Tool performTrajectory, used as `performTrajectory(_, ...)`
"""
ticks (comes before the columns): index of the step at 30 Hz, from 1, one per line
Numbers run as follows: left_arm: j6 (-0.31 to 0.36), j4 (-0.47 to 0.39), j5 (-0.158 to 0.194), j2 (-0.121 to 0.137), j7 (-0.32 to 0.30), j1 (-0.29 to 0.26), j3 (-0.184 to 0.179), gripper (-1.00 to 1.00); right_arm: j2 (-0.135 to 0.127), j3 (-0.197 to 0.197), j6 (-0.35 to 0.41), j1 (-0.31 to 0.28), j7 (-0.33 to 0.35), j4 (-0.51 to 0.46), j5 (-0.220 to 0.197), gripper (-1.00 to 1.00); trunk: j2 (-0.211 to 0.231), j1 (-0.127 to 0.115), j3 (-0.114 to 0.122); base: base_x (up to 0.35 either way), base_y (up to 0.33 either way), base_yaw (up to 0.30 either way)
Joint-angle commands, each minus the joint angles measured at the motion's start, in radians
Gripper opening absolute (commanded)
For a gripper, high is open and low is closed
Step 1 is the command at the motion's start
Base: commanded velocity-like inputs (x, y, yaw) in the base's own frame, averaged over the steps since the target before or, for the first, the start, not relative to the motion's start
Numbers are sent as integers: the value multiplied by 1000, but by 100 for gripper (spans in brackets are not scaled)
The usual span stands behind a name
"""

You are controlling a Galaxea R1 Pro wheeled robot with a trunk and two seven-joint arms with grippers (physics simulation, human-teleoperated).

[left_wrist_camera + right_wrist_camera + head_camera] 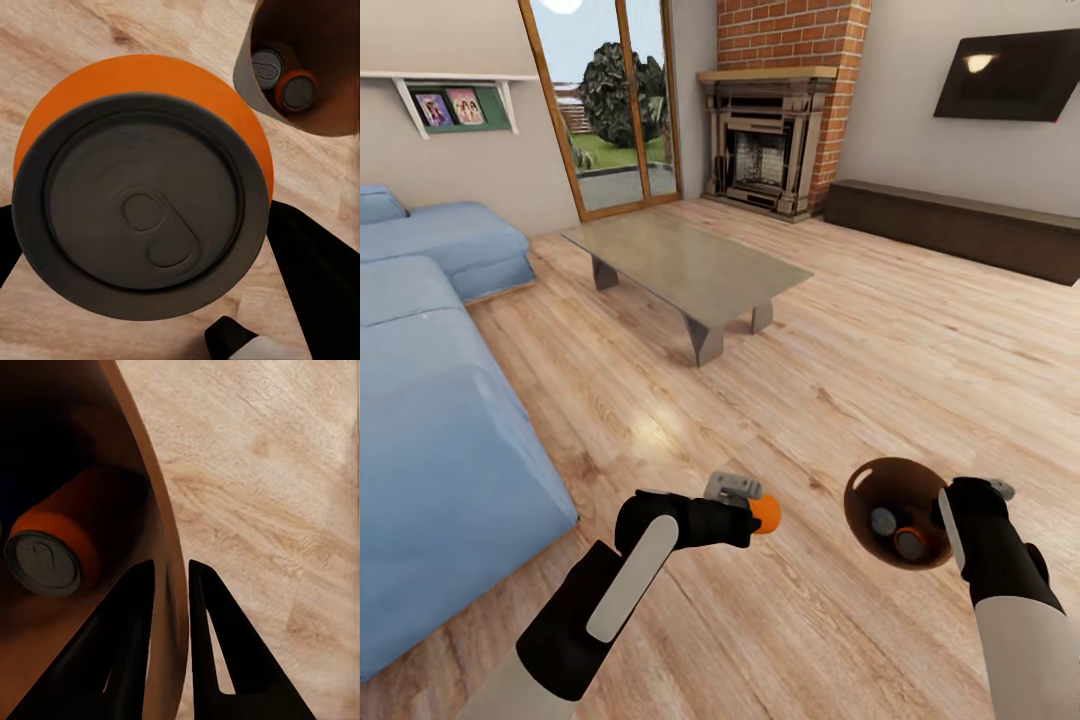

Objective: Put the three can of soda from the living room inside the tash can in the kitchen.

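**Clerk:** Item 1, soda can point(765, 513): orange side, grey top. Location?

**Checker:** In the left gripper point(745, 505), jaws closed on it, above the wood floor point(880, 380), just beside the bin. Its long axis stands closer to upright, pointing toward the floor. In the left wrist view the grey top with its pull tab faces the camera.

**Clerk:** Item 2, brown bin point(865, 500)?

**Checker:** Held off the floor by the right gripper point(171, 607): 1 finger point(127, 645) inside the wall, 1 outside, pinching the rim. Its mouth tilts toward the head camera.

**Clerk:** Contents?

**Checker:** 2 cans point(285, 81) at the bottom, side by side, touching, grey ends toward the opening.

**Clerk:** Surroundings?

**Checker:** Blue sofa point(430, 400), coffee table point(690, 262), brick fireplace point(765, 150), wall TV point(1010, 75).
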Motion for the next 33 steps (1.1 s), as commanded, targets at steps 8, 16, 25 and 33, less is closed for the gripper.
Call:
performTrajectory(8, 0, -3, 5, 0, 1, 0, 0, -100, 2, 7, -43, 0, -72, 22, 29, -100, 56, -31, 25, 0, 0, 0)
performTrajectory(16, 0, -2, 6, 0, 1, 0, 1, -100, 2, 9, -65, 0, -145, 47, 28, -100, 112, -61, 50, 0, 0, 0)
performTrajectory(25, 0, -9, 7, -1, -4, 0, 1, -100, 3, 38, -66, 0, -195, 53, 28, -100, 175, -96, 78, 0, 0, 0)
performTrajectory(33, 0, -22, 9, -1, -7, 0, -7, -100, 32, 53, -83, 0, -233, 54, 30, -100, 231, -127, 104, 0, 0, 0)
